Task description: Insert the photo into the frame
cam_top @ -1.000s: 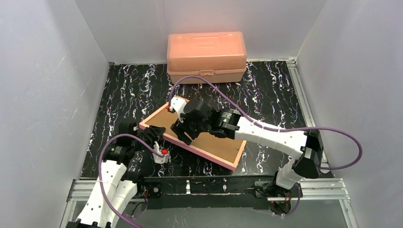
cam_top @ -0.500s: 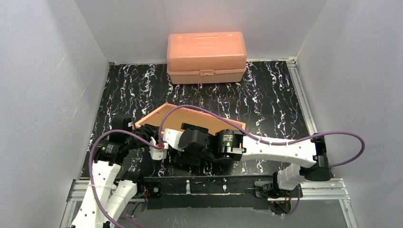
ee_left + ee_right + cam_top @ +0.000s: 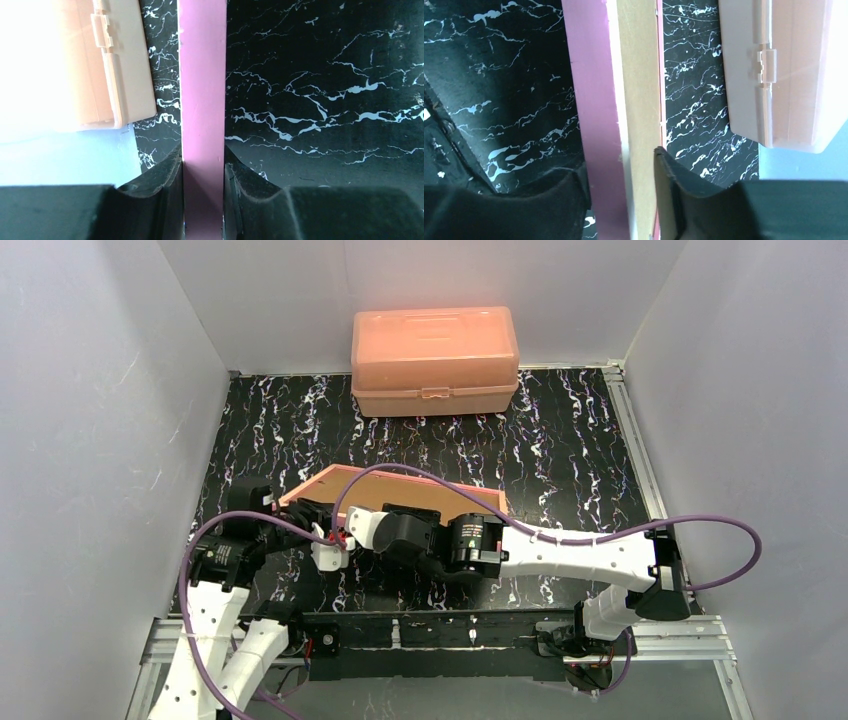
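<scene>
Now lifted from lying back-up to standing on edge at mid-table, the frame [image 3: 420,490] is pinched at its left end by the left gripper [image 3: 202,170], while the right gripper [image 3: 621,180], after reopening, closes on pink rim and tan backing [image 3: 641,100] together. The photo shows in no view, so insertion cannot be confirmed. Black marbled tabletop [image 3: 560,430], salmon box [image 3: 435,360] at rear, white walls [image 3: 100,390].

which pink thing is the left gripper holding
The frame, the thin flat one tilted up, clamped by the left gripper while the right gripper closes on it. The box stands untouched at the back of the table.
</scene>
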Action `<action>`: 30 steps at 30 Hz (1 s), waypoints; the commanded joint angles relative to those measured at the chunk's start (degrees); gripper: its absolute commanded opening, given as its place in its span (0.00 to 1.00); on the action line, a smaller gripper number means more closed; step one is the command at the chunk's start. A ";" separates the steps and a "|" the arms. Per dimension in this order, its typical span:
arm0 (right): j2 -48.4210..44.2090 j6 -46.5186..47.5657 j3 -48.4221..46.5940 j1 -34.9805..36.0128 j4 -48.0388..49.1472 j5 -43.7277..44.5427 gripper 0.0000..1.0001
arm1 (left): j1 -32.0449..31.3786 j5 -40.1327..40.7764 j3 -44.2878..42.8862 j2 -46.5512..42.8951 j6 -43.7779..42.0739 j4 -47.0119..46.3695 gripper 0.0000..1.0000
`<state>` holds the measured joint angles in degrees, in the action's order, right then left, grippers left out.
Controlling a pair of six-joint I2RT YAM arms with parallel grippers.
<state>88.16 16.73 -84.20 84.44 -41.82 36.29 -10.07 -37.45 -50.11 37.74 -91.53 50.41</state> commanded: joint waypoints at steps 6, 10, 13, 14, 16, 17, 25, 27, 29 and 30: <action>-0.85 4.88 1.94 0.15 6.07 4.18 0.17 | -0.13 -3.41 -3.68 -0.08 14.38 -6.47 0.00; -1.70 4.32 0.60 0.15 5.22 1.99 0.08 | -0.13 -3.57 -2.43 -1.04 15.32 -7.43 0.05; -2.34 3.78 -0.06 0.03 4.40 -0.19 0.04 | -0.13 -3.85 -1.42 -2.16 15.39 -8.12 0.34; -2.49 3.63 -0.13 0.05 4.16 -0.79 0.03 | -0.11 -3.90 -1.14 -2.57 15.53 -8.59 0.65; -2.35 3.28 -0.65 -0.12 3.47 -1.60 0.03 | -0.13 -4.37 -0.64 -3.66 15.68 -9.37 0.74; -2.19 3.08 -1.04 -0.30 3.10 -1.90 0.02 | -0.13 -4.65 -0.49 -4.21 15.60 -9.51 0.75; -0.10 0.63 -7.57 -5.69 0.53 -8.21 0.01 | -0.13 -3.56 0.51 -8.72 18.15 -11.41 0.98; 1.01 -0.78 -10.30 -7.85 -0.56 -10.40 0.01 | -0.13 -2.58 -0.06 -8.84 21.90 -12.52 0.98; 2.69 -2.40 -13.64 -10.08 -1.95 -12.98 0.01 | -0.13 -2.01 -1.66 -7.83 28.49 -13.74 0.98; 3.73 -3.28 -15.32 -11.18 -2.45 -14.20 0.01 | -0.13 -2.12 -3.25 -6.50 32.86 -14.06 0.98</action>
<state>90.06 19.00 -91.74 77.43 -45.28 27.53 -9.98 -38.96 -49.63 28.93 -71.85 38.92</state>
